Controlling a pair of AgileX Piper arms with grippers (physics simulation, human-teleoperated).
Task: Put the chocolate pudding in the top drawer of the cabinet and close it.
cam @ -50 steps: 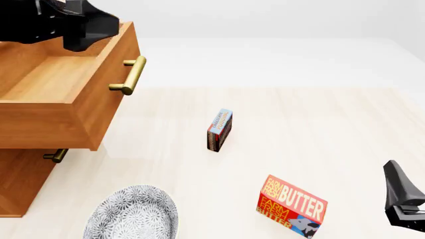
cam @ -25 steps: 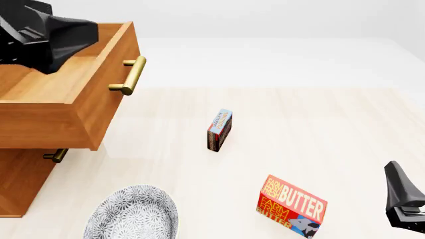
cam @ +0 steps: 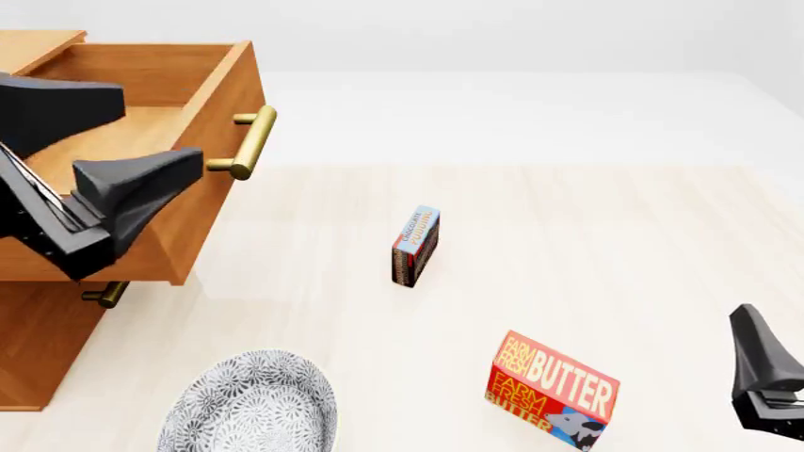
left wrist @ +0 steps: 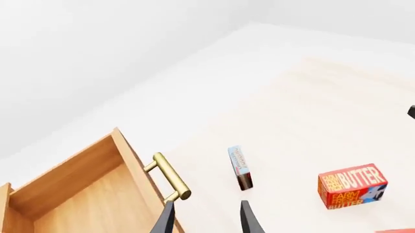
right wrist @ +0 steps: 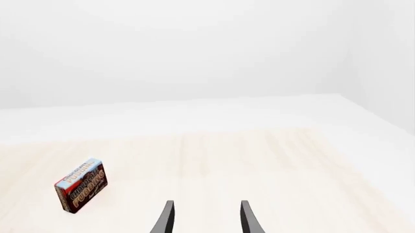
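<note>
Left claw point(cam: 120, 141) open, empty, over pulled-out top drawer point(cam: 188, 235). Right claw point(right wrist: 204, 216) open, empty, near worktop point(cam: 628, 235) edge. Chocolate pudding point(cam: 416, 246) on edge mid-worktop, untouched.

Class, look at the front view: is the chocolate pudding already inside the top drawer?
No, the chocolate pudding stands on the table, apart from the open top drawer.

One cabinet point(cam: 38, 348) with two drawers — one chocolate pudding point(cam: 416, 246), one butter box point(cam: 552, 390), one patterned plate point(cam: 251, 403), two grippers — left point(cam: 107, 141), right point(cam: 762, 372).
</note>
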